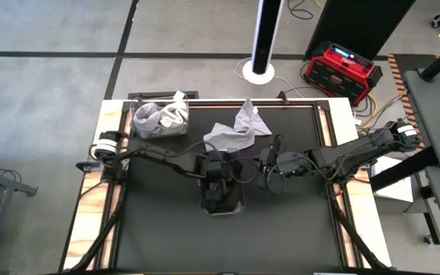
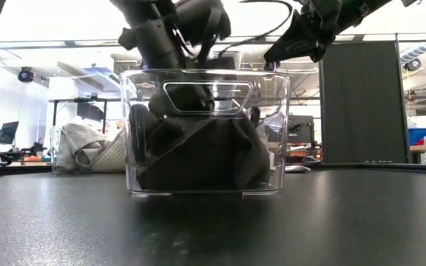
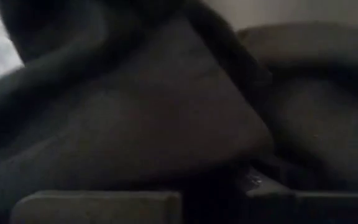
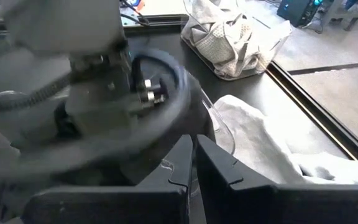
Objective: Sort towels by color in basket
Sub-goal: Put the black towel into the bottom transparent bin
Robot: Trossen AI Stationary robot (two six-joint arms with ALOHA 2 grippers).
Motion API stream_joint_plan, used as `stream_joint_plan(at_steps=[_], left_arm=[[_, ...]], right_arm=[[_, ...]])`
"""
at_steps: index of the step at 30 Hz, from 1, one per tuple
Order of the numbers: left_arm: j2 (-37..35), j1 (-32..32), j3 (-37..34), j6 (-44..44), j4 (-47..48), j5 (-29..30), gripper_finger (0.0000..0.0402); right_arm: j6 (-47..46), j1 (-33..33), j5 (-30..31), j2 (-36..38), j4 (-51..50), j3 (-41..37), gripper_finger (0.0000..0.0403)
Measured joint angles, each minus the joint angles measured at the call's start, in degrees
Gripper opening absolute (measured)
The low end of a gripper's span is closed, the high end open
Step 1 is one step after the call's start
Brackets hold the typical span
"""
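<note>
1. The left gripper [image 1: 220, 191] is sunk into the clear basket [image 2: 205, 133] near the middle of the worktop [image 1: 159, 237], down among the dark towels [image 2: 198, 159]. Its wrist view shows only dark cloth pressed close, so I cannot tell whether its fingers are apart or together. If they lift with a fold caught between them, a towel that is already sorted could come back out.

2. The basket is light and see-through (its wall shows plainly in the low view). With the left arm pushing inside it, a sideways drag could slide or tip it.

3. The right gripper [image 1: 270, 174] hangs just beside the basket's right rim, with its fingers [image 4: 185, 174] together and nothing between them. It is very near the left arm's wrist and cables, so any move toward the basket risks a knock or a snagged cable.

4. 1 light grey towel lies loose toward the far edge of the worktop.

5. The second basket [image 1: 159, 121], at the far left corner, holds light towels. The loose one probably belongs there, and a hasty drop could leave a corner hanging over the rim.
</note>
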State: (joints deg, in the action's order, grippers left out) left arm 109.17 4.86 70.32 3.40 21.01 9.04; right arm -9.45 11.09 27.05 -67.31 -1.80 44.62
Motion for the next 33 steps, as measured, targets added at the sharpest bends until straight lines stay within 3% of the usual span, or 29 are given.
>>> stream_joint_plan(at_steps=[9, 14, 23, 33], left_arm=[[-4.66, 0.20, 0.00, -0.17, 1.59, 0.74, 0.0140], [-6.16, 0.20, 0.00, -0.19, 5.57, 0.90, 0.0176], [-11.09, 0.43, 0.04, -0.52, 10.47, 0.96, 0.0187], [-14.28, 0.66, 0.17, 3.61, 4.47, 1.01, 0.0187]], right_arm=[[0.00, 0.00, 0.00, 0.00, 0.00, 0.00, 0.0012], [0.00, -0.02, 0.02, 0.02, -0.02, 0.00, 0.0012], [0.05, -0.07, 0.04, 0.02, -0.09, 0.00, 0.0012], [1.32, -0.37, 0.13, 0.02, -0.14, 0.00, 0.0012]])
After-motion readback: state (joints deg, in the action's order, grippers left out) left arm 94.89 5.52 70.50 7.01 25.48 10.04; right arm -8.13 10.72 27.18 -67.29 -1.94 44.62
